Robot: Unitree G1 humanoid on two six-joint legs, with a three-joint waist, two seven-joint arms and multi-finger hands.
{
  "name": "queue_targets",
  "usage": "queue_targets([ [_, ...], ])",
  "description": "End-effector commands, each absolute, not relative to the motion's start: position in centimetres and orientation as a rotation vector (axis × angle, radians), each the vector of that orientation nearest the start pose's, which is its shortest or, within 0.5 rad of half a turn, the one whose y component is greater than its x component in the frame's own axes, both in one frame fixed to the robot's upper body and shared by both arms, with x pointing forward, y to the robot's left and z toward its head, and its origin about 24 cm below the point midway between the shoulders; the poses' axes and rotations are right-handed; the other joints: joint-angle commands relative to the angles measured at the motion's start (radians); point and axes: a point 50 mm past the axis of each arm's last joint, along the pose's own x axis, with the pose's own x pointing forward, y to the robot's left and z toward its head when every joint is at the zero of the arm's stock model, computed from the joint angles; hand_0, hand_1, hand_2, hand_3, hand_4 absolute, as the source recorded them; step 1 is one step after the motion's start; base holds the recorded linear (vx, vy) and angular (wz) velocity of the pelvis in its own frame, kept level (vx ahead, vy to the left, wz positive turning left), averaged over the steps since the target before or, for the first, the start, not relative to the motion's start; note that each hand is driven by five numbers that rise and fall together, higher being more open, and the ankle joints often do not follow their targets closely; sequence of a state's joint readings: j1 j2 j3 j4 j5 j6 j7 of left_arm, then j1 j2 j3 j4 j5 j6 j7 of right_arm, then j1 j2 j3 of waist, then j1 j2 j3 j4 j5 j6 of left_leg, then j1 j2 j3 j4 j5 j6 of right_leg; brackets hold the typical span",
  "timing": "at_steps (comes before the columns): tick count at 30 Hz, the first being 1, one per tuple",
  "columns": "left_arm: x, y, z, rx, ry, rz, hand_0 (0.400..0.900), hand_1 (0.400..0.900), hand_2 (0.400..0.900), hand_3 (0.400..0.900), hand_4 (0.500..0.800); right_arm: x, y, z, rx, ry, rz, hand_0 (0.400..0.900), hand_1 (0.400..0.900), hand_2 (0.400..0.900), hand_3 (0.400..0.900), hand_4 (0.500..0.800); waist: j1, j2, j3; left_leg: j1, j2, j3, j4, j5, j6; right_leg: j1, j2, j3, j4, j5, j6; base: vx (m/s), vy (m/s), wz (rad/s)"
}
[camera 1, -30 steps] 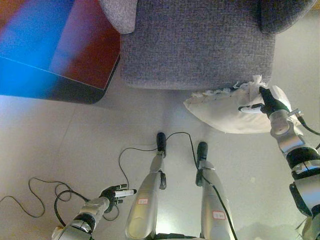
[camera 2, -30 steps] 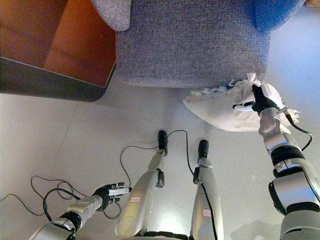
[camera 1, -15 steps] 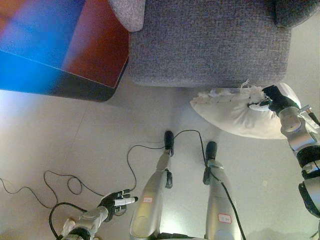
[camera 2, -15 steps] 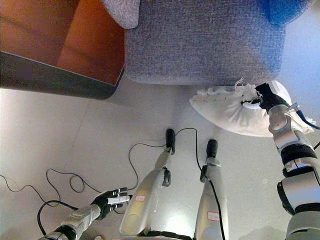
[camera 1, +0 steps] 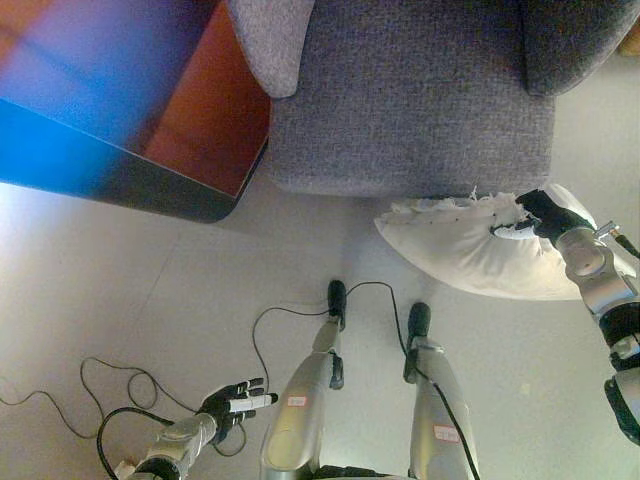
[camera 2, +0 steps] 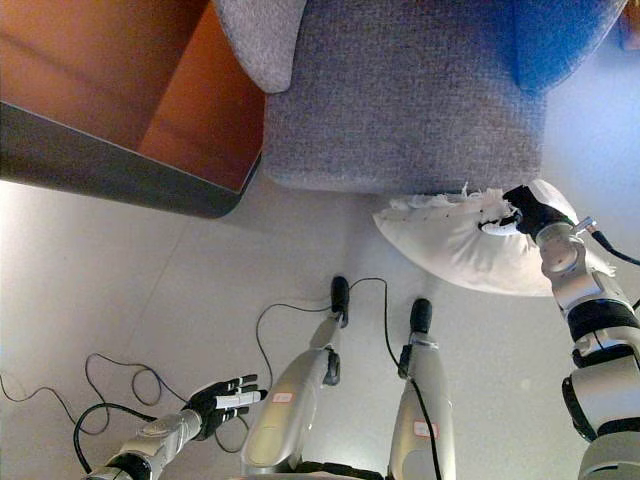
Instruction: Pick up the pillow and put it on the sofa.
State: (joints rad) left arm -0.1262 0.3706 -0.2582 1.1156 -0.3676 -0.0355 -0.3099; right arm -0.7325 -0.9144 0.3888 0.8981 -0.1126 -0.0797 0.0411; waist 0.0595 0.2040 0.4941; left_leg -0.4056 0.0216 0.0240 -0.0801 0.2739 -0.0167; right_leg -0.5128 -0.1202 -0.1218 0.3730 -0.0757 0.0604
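A white pillow (camera 1: 460, 250) with a frayed fringe along its top edge hangs just in front of the grey sofa's (camera 1: 410, 90) front edge, off the floor. My right hand (camera 1: 540, 214) is shut on the pillow's upper right part, its dark fingers pinching the cloth. The pillow (camera 2: 455, 245) sags to the left of that hand (camera 2: 527, 212). Low at the bottom left, my left hand (camera 1: 232, 405) hangs idle with straight fingers, holding nothing.
A dark table with a reddish-brown top (camera 2: 120, 100) stands at the upper left, next to the sofa's left armrest (camera 1: 270, 40). The right armrest (camera 1: 570, 40) shows at the upper right. Pale floor (camera 1: 140, 300) fills the lower half.
The view has shifted a little. My right hand now holds the pillow, which sits slightly higher against the sofa's front. The left hand has hardly moved.
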Motion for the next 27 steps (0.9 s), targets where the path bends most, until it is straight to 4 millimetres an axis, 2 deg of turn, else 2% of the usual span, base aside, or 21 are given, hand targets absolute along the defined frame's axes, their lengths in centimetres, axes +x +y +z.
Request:
queue_targets([
  [1,11.2,28.8,-13.3,0.084,1.148,-0.053,0.9,0.9,0.9,0.9,0.8,34.7,-33.0,21.1,-1.17,-0.05,-0.092,0.4,0.4,0.4,0.4,0.5,0.0,-0.108,-0.037,0.148,-0.018,0.009,-0.007,-0.156,-0.04,0.197,0.006,-0.071,-0.3,0.133,0.034,0.07,-0.045,0.06],
  [6,10.2,29.4,-13.3,0.089,1.195,-0.05,0.9,0.9,0.9,0.9,0.8,34.4,-32.4,20.4,-1.17,-0.006,0.02,0.4,0.4,0.4,0.4,0.5,0.001,-0.147,-0.088,0.198,-0.008,0.014,-0.007,-0.179,-0.043,0.273,0.016,-0.075,-0.341,0.136,0.038,0.08,-0.018,0.06],
  [13,7.5,30.0,-13.8,0.092,1.293,-0.031,0.9,0.9,0.9,0.9,0.8,33.7,-31.8,19.9,-1.152,0.019,0.165,0.4,0.4,0.4,0.4,0.5,0.006,-0.203,-0.19,0.281,0.0,0.018,-0.007,-0.2,-0.046,0.388,0.027,-0.075,-0.404,0.149,0.042,0.14,0.002,0.03],
  [20,5.1,30.2,-14.2,0.096,1.399,-0.011,0.9,0.9,0.9,0.9,0.8,33.6,-31.2,22.3,-1.123,-0.021,0.226,0.4,0.4,0.4,0.4,0.5,0.023,-0.248,-0.274,0.348,-0.004,0.013,-0.007,-0.222,-0.04,0.476,0.035,-0.07,-0.435,0.146,0.04,0.13,0.03,0.06],
  [27,3.3,29.8,-14.6,0.095,1.481,-0.018,0.9,0.9,0.9,0.9,0.8,34.3,-31.3,25.9,-1.055,-0.01,0.254,0.4,0.4,0.4,0.4,0.5,0.055,-0.283,-0.346,0.398,-0.008,-0.005,-0.007,-0.238,-0.039,0.537,0.032,-0.074,-0.46,0.149,0.046,0.11,0.045,0.1],
])
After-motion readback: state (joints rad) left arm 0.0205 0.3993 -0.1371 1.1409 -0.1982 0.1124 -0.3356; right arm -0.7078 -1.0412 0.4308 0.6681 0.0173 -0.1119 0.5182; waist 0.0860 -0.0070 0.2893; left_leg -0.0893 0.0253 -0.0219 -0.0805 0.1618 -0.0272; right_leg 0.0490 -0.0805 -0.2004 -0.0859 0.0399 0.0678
